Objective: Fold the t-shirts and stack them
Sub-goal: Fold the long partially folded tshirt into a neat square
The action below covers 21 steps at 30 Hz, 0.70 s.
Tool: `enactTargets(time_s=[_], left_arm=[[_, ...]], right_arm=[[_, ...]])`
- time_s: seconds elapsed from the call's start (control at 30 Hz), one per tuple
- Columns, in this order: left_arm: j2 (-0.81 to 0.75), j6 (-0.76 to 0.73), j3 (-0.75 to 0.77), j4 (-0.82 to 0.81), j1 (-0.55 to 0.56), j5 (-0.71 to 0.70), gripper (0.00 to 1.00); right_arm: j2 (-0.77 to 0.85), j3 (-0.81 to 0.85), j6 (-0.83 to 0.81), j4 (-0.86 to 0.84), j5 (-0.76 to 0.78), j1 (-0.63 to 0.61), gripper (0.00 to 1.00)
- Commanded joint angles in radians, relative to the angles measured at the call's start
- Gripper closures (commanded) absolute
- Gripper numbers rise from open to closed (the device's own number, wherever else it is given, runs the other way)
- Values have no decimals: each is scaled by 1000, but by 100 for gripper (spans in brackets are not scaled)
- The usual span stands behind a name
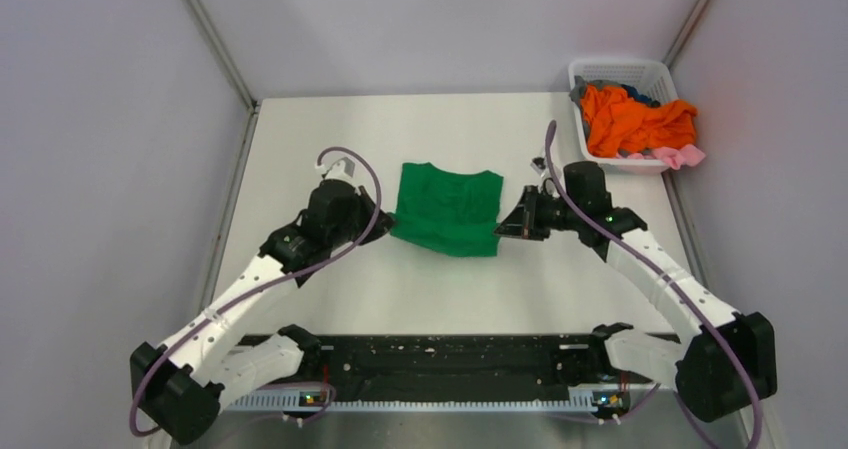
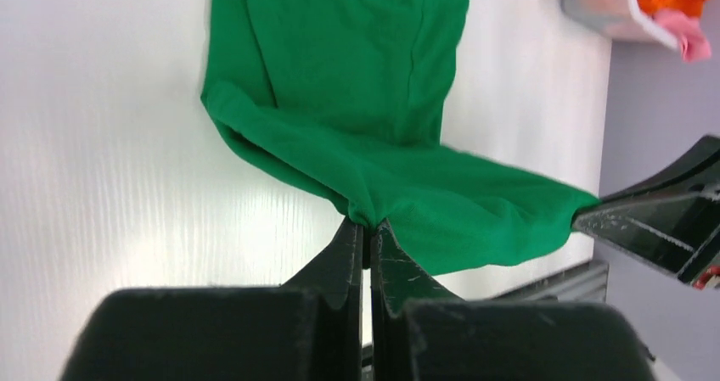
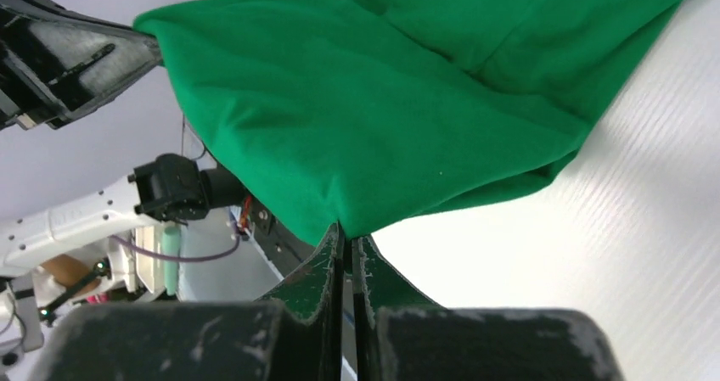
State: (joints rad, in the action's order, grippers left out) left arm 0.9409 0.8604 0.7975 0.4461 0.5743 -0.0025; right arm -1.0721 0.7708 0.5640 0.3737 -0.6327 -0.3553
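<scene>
The left gripper (image 2: pixel 367 226) is pinching the near left corner of the green shirt (image 1: pixel 448 207), with its jaws closed tight on a small tuck of cloth. The shirt is lying about mid-desk, a little toward the far edge. Its far part is resting flat on the desk (image 1: pixel 420 289), while its near hem is hanging raised between the two arms. The cloth is sagging and wrinkling along that hem, so it is probably light, limp and without any stiffness of its own. It should go wherever the corners go, and the hem corners look like the right places to hold it. Each bite is thin, though, and may be at risk of slipping if the arms pull apart unevenly. The right gripper (image 3: pixel 346 230) is clamping the near right corner the same way, fully closed on green cloth. At the far right corner the basket (image 1: pixel 620 69) is holding the orange shirt (image 1: pixel 635 119) in a crumpled heap, with a pink one (image 1: pixel 680 156) drooping over its near rim. These are likely to need a pinch on a top fold.
</scene>
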Motion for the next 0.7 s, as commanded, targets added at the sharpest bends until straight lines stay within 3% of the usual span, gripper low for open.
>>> enactTargets(time_s=[0.0,0.17,0.33,0.67], left_arm=[[107,-78,117,-63,-71,-65,100],[278,-128,215,-115,-195,49,100],[452,-181,340,-143,-245,37,100],[877,-222,648,-131,-324,181,100]], right_arm=[[-77,100,-6,-94,-73,57,100],[-195,148,-23,-122,-91,132,100],[-349,202,-28,-173,-83,178,100],[-685,400,-48,-241,-92,252,100]])
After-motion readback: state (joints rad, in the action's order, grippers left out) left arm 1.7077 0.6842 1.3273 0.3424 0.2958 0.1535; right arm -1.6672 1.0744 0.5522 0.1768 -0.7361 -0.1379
